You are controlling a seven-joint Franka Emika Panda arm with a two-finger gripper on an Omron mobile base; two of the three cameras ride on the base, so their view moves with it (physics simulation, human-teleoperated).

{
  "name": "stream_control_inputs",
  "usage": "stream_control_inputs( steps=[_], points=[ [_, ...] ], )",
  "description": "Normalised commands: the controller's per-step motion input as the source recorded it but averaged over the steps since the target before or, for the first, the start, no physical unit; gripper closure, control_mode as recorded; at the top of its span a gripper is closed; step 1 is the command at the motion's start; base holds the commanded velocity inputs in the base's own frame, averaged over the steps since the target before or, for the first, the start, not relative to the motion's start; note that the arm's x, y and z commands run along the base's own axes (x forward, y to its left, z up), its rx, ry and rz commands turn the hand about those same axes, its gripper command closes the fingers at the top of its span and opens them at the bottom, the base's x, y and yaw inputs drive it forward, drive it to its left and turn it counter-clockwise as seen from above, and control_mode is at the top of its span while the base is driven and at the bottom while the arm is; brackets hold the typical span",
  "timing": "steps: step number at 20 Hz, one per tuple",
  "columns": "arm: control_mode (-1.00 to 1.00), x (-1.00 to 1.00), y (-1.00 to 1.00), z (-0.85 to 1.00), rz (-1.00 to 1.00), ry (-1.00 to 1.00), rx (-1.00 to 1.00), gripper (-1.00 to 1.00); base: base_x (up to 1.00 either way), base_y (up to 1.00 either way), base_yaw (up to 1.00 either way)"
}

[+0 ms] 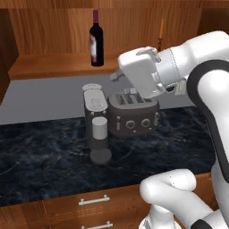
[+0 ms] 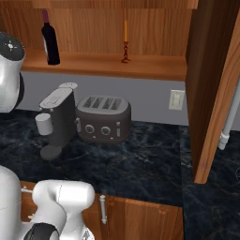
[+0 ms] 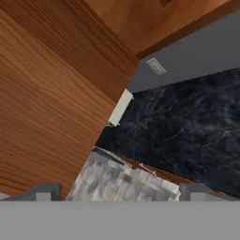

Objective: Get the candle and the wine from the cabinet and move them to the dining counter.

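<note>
The wine [image 1: 96, 40] stands upright at the left of the open cabinet's wooden shelf [image 1: 53, 65]. The candle [image 2: 125, 40], a thin orange taper in a small dark holder, stands further right on the shelf [image 2: 108, 65]; the wine [image 2: 49, 40] is well to its left. My white hand hangs in front of the toaster, in front of and below the shelf, apart from both things. In the hand view my gripper [image 3: 119, 192] is open with nothing between its fingertips [image 3: 44, 191]; it faces the cabinet's open door [image 3: 51, 93]. The dining counter is out of view.
A toaster [image 1: 133, 114] and a coffee machine [image 1: 97, 123] stand on the black marble countertop [image 1: 44, 156] under the shelf. The open cabinet door [image 2: 211, 84] with its grey bar handle [image 2: 229, 117] juts out at the right. A wall outlet [image 2: 176, 99] sits beside it.
</note>
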Motion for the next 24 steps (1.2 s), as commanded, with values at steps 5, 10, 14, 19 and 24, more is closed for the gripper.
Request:
stream_control_inputs(
  steps=[5,10,14,19,24],
  points=[
    [-1.0,-0.05,-0.15,0.06,0.0,-0.15,-0.25,-1.0,0.0,0.0,0.0],
    [-1.0,0.0,-0.06,0.02,0.0,-0.09,-0.25,-1.0,0.0,0.0,0.0],
    [-1.0,0.03,-0.14,0.0,0.0,-0.09,-0.2,-1.0,0.0,0.0,0.0],
    [-1.0,0.08,-0.29,0.0,0.0,-0.06,-0.1,-1.0,0.0,0.0,0.0],
    [-1.0,0.06,-0.37,0.0,0.0,-0.18,-0.04,-1.0,0.0,0.0,0.0]
  ],
)
